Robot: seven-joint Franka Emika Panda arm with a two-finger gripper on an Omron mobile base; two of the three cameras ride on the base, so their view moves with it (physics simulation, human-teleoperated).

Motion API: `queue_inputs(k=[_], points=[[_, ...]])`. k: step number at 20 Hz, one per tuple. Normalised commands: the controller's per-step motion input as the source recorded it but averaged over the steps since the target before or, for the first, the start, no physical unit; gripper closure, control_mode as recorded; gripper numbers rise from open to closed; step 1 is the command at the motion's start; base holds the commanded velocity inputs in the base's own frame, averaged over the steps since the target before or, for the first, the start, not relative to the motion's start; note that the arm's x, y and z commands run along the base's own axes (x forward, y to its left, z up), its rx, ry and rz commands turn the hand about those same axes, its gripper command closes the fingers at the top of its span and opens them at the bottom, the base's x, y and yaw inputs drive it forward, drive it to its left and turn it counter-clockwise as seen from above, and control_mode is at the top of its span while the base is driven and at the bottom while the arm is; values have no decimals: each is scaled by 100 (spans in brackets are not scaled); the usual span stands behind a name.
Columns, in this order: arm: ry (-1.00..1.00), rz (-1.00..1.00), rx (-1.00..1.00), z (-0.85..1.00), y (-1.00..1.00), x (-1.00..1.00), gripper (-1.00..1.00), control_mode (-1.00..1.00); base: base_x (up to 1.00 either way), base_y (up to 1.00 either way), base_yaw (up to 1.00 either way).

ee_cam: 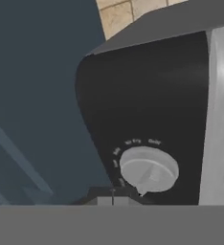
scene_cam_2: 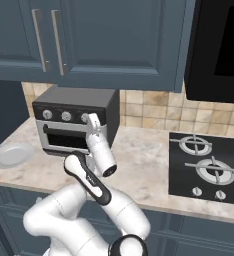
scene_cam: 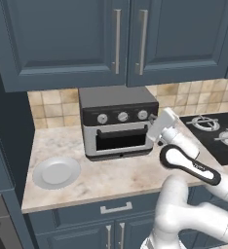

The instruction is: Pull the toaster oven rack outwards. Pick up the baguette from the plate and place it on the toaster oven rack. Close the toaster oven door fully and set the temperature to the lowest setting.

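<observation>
The toaster oven [scene_cam: 117, 121] stands at the back of the counter, and the toaster oven door [scene_cam: 117, 139] looks closed against its front. The rack and the baguette are hidden. Left of the oven lies the white plate [scene_cam: 56, 172] [scene_cam_2: 11, 155] with nothing on it. My gripper [scene_cam: 152, 118] [scene_cam_2: 91, 119] is up at the right end of the black control strip. In the hand view its dark fingertips [ee_cam: 113, 197] are pressed together, shut, just beside and below the round silver knob [ee_cam: 149, 170], close to it; contact is unclear.
A black gas hob [scene_cam: 218, 136] [scene_cam_2: 209, 167] lies right of the oven. Blue wall cabinets [scene_cam: 116, 39] hang low over the oven. A black appliance [scene_cam_2: 219, 50] hangs above the hob. Bare marble counter [scene_cam: 130, 177] runs in front of the oven.
</observation>
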Motion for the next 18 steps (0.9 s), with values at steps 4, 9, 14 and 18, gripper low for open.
queue_inputs(k=[4,9,14,18], points=[[0,29,14,21,0,0,100,-100,0,0,0],[4,29,7,28,0,0,100,-100,0,0,0],[8,28,1,41,0,-11,100,-100,0,0,0],[17,31,-3,62,0,-31,100,-100,0,0,0]])
